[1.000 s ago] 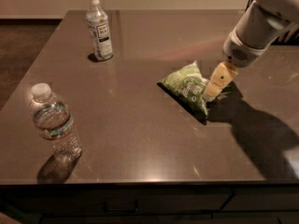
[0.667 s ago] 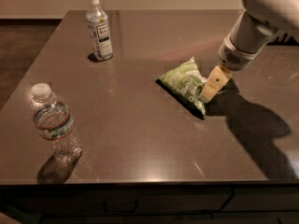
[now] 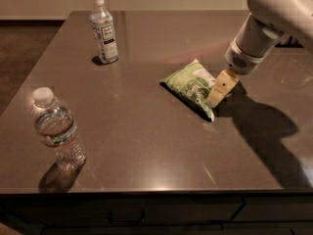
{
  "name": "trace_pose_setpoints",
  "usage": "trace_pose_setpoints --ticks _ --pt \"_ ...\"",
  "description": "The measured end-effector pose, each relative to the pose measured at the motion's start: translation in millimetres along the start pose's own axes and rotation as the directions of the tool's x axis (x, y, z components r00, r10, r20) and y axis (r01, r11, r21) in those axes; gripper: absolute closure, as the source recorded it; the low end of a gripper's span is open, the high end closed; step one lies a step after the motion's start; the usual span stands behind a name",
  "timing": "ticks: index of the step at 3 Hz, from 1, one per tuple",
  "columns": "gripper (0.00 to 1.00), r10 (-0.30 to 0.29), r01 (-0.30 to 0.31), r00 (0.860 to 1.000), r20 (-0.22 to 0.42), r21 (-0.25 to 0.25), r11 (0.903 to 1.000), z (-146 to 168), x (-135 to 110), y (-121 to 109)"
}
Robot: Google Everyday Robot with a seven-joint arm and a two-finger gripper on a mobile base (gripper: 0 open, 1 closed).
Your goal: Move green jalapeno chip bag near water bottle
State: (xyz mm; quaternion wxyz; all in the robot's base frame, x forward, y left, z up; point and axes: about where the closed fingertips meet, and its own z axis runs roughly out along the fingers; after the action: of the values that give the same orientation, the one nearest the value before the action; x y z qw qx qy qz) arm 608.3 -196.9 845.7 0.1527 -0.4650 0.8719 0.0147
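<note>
Camera view: my pincer (image 3: 218, 93) is at the right edge of the green jalapeno chip bag (image 3: 190, 83), a little right of the middle of the frame.

The dark glossy table (image 3: 146, 151) has its front edge along the lower part of the frame, and its left edge runs slanted to the upper left. Wide open tabletop lies between the bag and the water bottle (image 3: 56, 131) at the lower left. The bag lies flat, crinkled, light green with white print, darker at its lower right end. My pincer touches it there; whether it grips the bag, I cannot tell. My arm (image 3: 264, 28) comes in from the upper right. I count one bag and two upright bottles: the squat water bottle and a taller slim bottle (image 3: 104, 31) at the upper left.
</note>
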Motion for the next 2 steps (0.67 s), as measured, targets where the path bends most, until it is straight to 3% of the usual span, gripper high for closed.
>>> trace_pose_setpoints --ticks 2 --pt "0.54 -0.097 0.107 0.99 0.106 -0.094 0.9898 -29.8 -27.8 34.5"
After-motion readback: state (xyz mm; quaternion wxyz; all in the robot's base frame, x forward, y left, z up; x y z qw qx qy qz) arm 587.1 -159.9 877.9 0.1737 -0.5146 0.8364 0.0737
